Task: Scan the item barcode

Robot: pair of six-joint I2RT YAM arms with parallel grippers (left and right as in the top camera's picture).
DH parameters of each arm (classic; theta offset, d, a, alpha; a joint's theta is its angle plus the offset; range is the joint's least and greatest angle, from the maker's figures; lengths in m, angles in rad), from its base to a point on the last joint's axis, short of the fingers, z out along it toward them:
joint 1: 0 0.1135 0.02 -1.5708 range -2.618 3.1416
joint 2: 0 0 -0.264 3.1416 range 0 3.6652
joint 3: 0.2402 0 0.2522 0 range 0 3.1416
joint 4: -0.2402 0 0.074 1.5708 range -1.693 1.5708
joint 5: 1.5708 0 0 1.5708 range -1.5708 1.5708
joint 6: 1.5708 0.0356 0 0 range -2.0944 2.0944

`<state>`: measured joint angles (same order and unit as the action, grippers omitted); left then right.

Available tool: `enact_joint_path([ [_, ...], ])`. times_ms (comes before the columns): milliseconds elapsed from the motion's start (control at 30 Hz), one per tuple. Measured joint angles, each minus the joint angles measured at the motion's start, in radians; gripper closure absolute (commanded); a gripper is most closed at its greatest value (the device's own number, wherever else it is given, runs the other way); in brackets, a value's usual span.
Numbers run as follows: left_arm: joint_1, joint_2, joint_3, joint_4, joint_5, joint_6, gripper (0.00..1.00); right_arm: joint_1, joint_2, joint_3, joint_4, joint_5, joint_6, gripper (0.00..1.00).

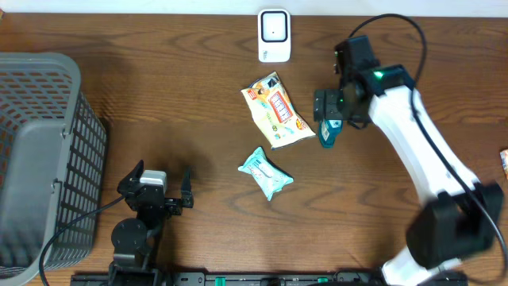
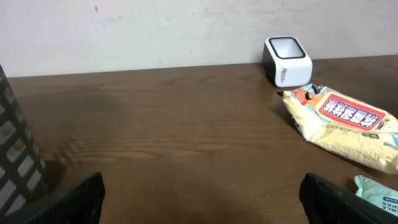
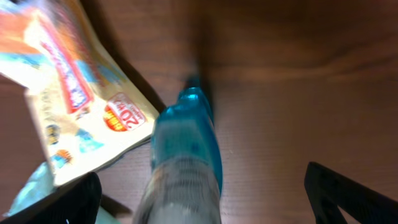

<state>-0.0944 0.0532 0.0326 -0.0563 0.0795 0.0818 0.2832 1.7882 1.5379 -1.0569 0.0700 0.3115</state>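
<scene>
Wide-spread right claw astride teal translucent plastic bottle, seemingly not touching it, centre right of frame, left claw wide, empty, lower left

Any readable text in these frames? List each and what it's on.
"20": red badge on the yellow snack bag; rest of the badge is blurred.
Red banner on that bag: characters blurred, unreadable.
Logo on the scanner: too small.
Print on the teal packet: too small.
Label on the blue bottle: blurred.

White right arm, green light, black cable, black left arm
</scene>
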Motion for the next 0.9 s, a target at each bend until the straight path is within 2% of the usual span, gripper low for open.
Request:
enact_joint_path([
  [133,0.000,0.000,0.000,0.000,0.000,0.000,0.00,0.019,0.132,0.088,-0.043,-0.005,0.000,0.01],
  [267,0.000,0.000,0.000,0.000,0.000,0.000,0.00,0.032,0.165,0.122,-0.065,-0.010,0.000,0.01],
  [500,0.000,0.000,0.000,0.000,0.000,0.000,0.00,0.022,0.181,0.131,-0.130,-0.011,-0.008,0.30],
  [667,0.000,0.000,0.000,0.000,0.000,0.000,0.00,0.022,0.182,0.132,-0.135,-0.011,-0.024,0.46],
  [900,0.000,0.000,0.000,0.000,0.000,0.000,0.00,0.008,0.202,0.154,-0.145,-0.001,-0.039,0.75],
])
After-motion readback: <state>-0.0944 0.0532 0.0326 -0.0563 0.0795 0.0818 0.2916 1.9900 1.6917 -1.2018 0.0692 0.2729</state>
